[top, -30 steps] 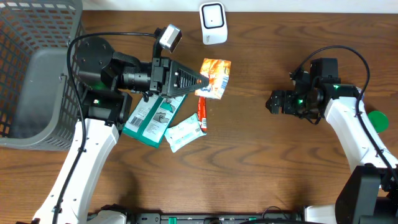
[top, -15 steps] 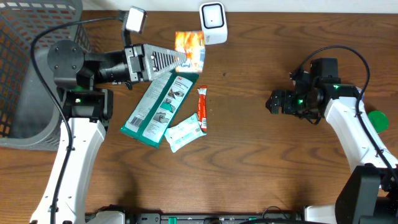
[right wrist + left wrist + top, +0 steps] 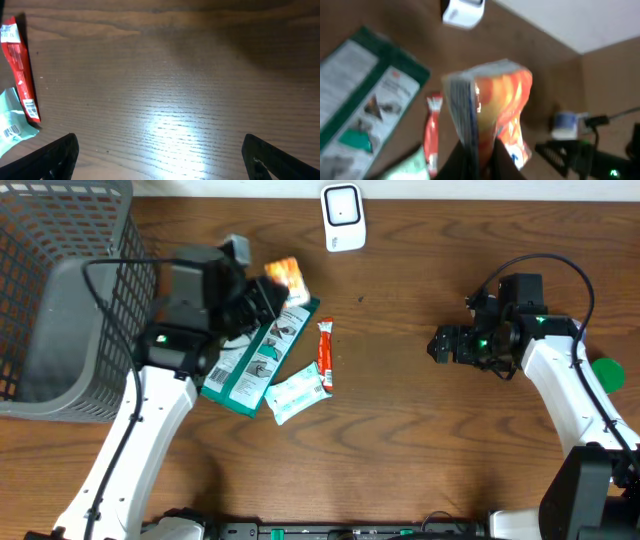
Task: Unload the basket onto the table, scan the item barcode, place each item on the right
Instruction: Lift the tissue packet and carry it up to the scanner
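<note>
**Overhead view: orange packet pinched in left claw, scanner well apart at the far edge**

The left gripper (image 3: 266,290) is closed narrow on the orange snack packet (image 3: 283,273), the item to be scanned. It holds the packet just above the upper end of the green package (image 3: 262,352), which lies flat on the wooden table (image 3: 400,450). The white scanner (image 3: 342,217) stands at the table's far edge, to the right of the packet and apart from it.

In the left wrist view the left gripper (image 3: 476,162) pinches the packet (image 3: 497,107) by its lower edge. The packet stands roughly upright, its sealed side seam facing the camera. That picture is blurred, and no print on the packet can be read. Below it lie the green package (image 3: 365,105) and the red stick sachet (image 3: 431,135), with the scanner (image 3: 463,11) at the top of the frame.

The red stick sachet (image 3: 325,356) lies just right of the green package, and a white-and-teal pouch (image 3: 297,393) touches the sachet's lower end. A grey mesh basket (image 3: 60,240) sits at the table's left.

The right gripper (image 3: 440,344) hangs over bare wood on the right side, well apart from the items. In the right wrist view the right gripper (image 3: 160,162) has its jaws spread wide with nothing between them. The red sachet (image 3: 19,65) and the pouch (image 3: 12,125) show at the left edge of that view. A green round object (image 3: 606,373) lies near the table's right edge.
</note>
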`<state>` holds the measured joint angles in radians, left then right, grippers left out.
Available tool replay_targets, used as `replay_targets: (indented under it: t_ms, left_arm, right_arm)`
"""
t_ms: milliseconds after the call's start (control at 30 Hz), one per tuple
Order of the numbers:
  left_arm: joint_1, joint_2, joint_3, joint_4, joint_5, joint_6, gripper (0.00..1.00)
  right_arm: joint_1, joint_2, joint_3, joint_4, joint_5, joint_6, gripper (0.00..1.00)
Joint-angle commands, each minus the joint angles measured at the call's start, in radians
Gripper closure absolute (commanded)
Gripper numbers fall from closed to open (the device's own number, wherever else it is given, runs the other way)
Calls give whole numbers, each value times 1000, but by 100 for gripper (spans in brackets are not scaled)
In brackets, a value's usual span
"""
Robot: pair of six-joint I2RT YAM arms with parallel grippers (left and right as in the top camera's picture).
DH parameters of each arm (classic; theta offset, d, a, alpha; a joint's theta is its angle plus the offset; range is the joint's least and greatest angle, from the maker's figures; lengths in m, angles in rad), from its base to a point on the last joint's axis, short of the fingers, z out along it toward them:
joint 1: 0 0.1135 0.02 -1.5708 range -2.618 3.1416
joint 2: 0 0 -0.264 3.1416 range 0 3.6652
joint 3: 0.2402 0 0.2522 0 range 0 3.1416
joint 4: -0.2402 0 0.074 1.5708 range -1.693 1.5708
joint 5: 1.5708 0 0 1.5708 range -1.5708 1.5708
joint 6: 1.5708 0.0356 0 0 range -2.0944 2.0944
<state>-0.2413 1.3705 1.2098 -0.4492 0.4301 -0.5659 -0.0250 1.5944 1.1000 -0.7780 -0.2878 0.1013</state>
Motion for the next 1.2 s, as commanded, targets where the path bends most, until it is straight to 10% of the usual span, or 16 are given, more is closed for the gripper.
replay_targets:
  t_ms: [0,267,733,1167]
  left_arm:
    - [-47,68,327,-253,-235,224,93]
    - [-132,507,973,-565,-456,430,93]
    - [-221,1018,974,63,-764,823,93]
    - [-221,1075,974,179,-764,842,93]
  right_arm:
    - [0,-5,-5,0,3,-5,1]
    - [0,-5,-5,0,3,-5,1]
    - [0,-5,-5,0,3,-5,1]
    - [0,-5,-5,0,3,-5,1]
